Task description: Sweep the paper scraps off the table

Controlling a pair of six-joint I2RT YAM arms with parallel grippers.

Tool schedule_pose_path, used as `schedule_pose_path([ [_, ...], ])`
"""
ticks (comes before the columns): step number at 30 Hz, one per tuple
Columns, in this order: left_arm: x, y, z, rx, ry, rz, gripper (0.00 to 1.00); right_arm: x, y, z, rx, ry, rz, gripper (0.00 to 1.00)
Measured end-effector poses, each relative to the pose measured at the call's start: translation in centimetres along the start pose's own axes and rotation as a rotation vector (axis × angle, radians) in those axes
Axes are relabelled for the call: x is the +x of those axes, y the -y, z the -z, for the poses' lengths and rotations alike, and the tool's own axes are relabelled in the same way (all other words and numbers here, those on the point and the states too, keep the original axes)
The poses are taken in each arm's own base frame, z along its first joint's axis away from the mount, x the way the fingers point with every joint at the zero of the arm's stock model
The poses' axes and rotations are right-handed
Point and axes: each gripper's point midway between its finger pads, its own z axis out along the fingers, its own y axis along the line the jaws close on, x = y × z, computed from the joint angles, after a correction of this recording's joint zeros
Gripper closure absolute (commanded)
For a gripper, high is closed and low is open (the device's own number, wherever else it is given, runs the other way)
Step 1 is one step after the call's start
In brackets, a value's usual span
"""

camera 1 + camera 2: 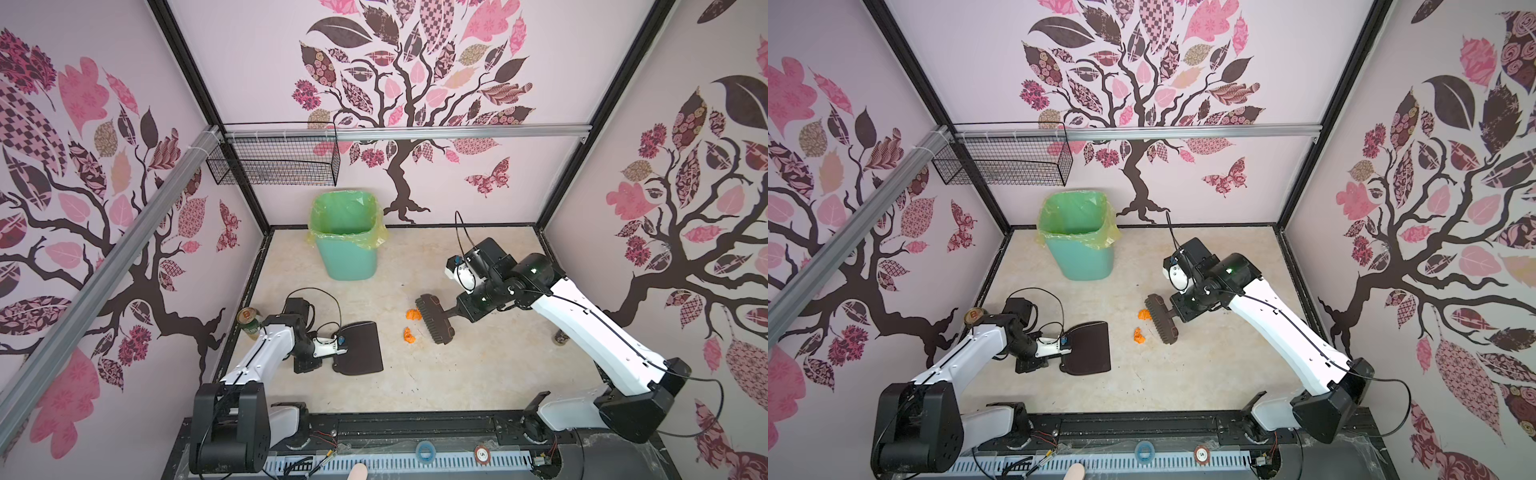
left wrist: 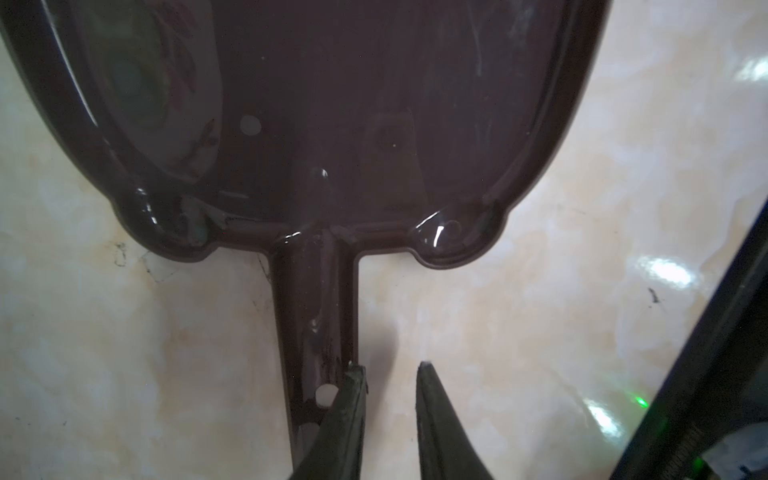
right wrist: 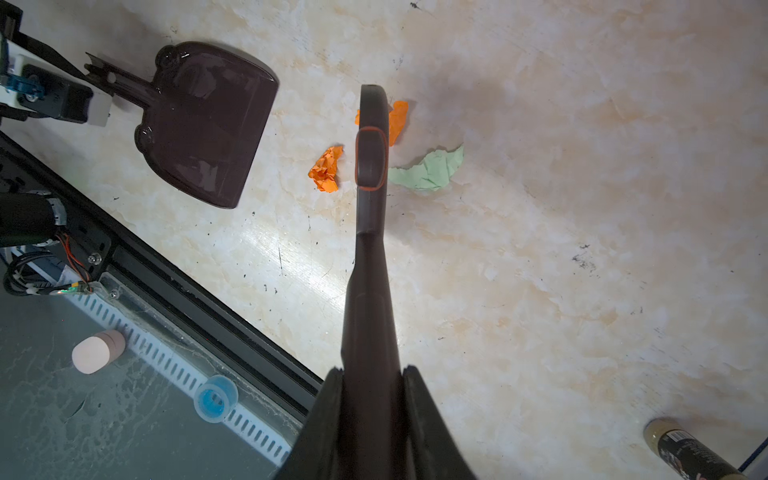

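Cream marbled worktop (image 1: 478, 374) in both top views, you see two orange paper scraps (image 1: 409, 335) mid-worktop, just left of brush (image 1: 434, 318), left wrist view, your left gripper (image 2: 388, 370) slightly apart beside dustpan (image 2: 374, 104) handle, right wrist view, your right gripper (image 3: 372, 370) clamped on brush handle

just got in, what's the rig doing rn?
Right gripper is clamped on the brush handle, its head low over the table beside two orange paper scraps, with a green one on its other side. Left gripper is at the dustpan handle, jaws narrowly apart with only table between them, so no grip shows. Dustpan is empty.
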Motion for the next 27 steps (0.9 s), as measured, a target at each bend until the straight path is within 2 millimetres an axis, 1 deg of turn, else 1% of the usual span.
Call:
schedule_pose_path([
  [3,0.3,-0.1,-0.7,0.014,-0.014,-0.009,0.78,0.0,0.0,0.2,0.000,0.005,0.000,1.00],
  [11,0.1,-1.5,-0.7,-0.043,-0.009,-0.021,0.77,0.0,0.1,0.2,0.000,0.007,-0.003,1.00],
  [15,0.0,-1.8,-0.6,-0.050,-0.008,-0.022,0.77,0.0,0.0,0.2,-0.003,0.007,-0.003,1.00],
  [20,-0.1,-2.1,0.0,-0.059,-0.005,-0.024,0.77,-0.1,-0.1,0.1,-0.012,0.010,-0.006,1.00],
  [25,-0.6,-3.3,1.5,-0.114,0.004,-0.040,0.77,0.2,-0.2,-0.5,-0.019,0.000,-0.008,1.00],
  [27,-0.5,-3.4,1.5,-0.118,0.001,-0.052,0.77,0.4,-0.1,-0.8,-0.018,-0.007,-0.009,1.00],
])
